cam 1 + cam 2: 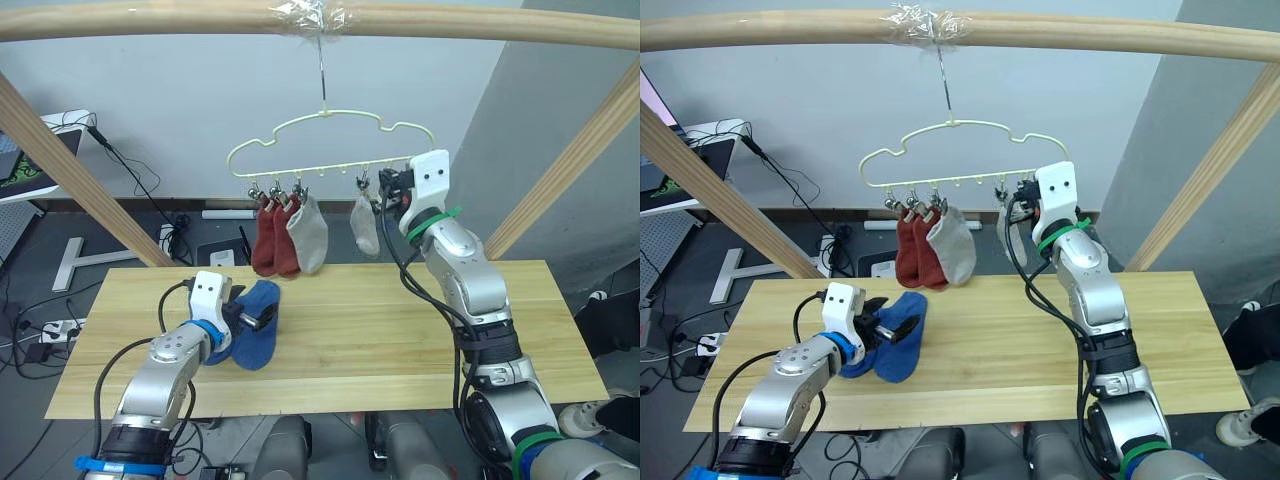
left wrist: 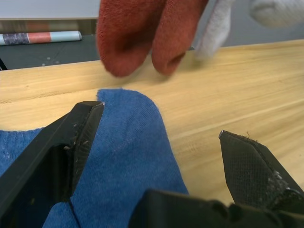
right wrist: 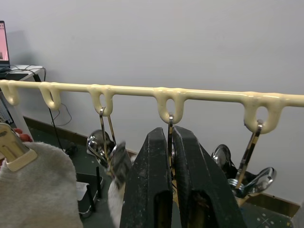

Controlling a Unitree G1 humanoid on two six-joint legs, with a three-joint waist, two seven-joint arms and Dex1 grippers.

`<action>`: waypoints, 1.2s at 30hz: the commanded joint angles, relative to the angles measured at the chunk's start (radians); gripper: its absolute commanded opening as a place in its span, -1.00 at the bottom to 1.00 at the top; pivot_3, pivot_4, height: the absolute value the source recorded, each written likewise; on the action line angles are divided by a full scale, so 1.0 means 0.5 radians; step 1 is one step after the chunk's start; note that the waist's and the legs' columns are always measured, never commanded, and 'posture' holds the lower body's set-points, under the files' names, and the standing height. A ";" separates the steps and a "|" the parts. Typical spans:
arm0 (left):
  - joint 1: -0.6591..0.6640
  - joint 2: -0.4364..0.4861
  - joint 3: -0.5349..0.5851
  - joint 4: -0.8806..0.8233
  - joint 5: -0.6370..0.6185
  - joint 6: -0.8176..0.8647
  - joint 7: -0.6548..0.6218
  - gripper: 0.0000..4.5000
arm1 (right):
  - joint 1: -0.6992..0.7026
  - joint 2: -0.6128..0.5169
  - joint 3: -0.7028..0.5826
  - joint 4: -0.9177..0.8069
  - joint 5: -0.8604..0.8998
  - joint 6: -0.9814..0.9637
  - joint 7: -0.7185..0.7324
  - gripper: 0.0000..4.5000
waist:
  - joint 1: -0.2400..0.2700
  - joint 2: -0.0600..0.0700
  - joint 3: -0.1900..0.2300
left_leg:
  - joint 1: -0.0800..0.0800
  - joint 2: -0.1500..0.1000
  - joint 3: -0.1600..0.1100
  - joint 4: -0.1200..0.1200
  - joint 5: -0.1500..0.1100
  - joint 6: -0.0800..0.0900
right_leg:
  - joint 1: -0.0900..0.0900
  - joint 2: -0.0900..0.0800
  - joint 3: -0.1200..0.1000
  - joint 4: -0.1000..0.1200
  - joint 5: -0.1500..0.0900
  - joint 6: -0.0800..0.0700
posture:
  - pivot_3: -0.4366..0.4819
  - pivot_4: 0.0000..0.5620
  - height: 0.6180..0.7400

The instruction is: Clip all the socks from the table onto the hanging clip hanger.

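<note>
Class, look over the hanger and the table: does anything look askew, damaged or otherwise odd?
Nothing looks damaged. The clip hanger carries its socks bunched toward the robot's left: two rust red socks and a grey sock overlap, and another grey sock hangs apart.

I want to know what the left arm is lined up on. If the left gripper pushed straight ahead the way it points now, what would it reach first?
Most likely the blue sock: it already lies between the open fingers of the left gripper. Beyond it hang the rust red socks, though depth is unclear.
</note>
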 commanded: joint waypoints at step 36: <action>-0.071 -0.286 -0.196 0.480 0.190 -0.338 -0.299 -0.98 | -0.044 -0.142 -0.077 -0.149 0.150 0.203 0.111 -1.00 | -0.019 0.000 -0.001 | 0.014 -0.001 0.008 0.001 0.000 0.000 | 0.004 -0.001 0.003 0.016 -0.005 0.008 | -0.05 -0.07 1.00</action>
